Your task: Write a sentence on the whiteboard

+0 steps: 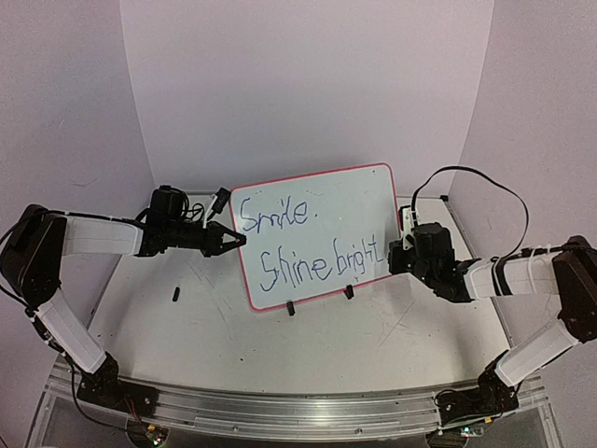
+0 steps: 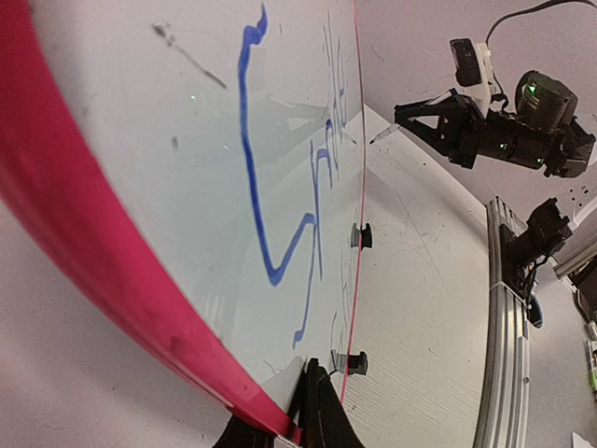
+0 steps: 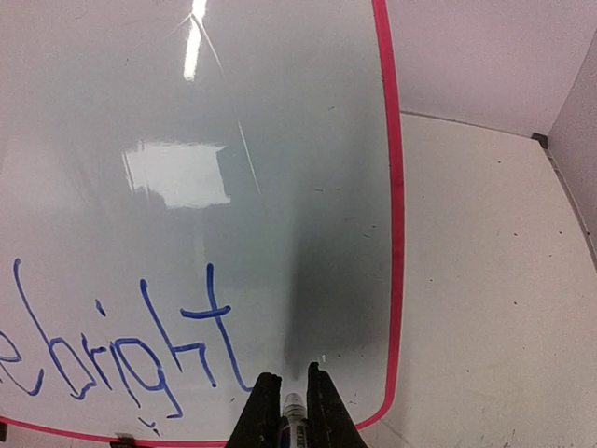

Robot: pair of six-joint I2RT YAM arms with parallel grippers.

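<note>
The whiteboard (image 1: 317,210) stands tilted on two black clip feet (image 1: 291,309) at mid table, with "Smile. Shine bright" on it in blue. My left gripper (image 1: 233,240) is shut on the board's left red edge; in the left wrist view its fingers (image 2: 322,415) pinch the frame (image 2: 112,280). My right gripper (image 1: 396,254) is shut on a blue marker (image 3: 295,413). The marker's tip is just off the board's surface (image 3: 280,140), just right of the final "t" and near the lower right corner. The right gripper also shows in the left wrist view (image 2: 410,121).
A small black cap-like piece (image 1: 176,295) lies on the table left of the board. The white table (image 1: 308,355) is scuffed, with walls close behind and at both sides. A metal rail (image 1: 280,411) runs along the near edge.
</note>
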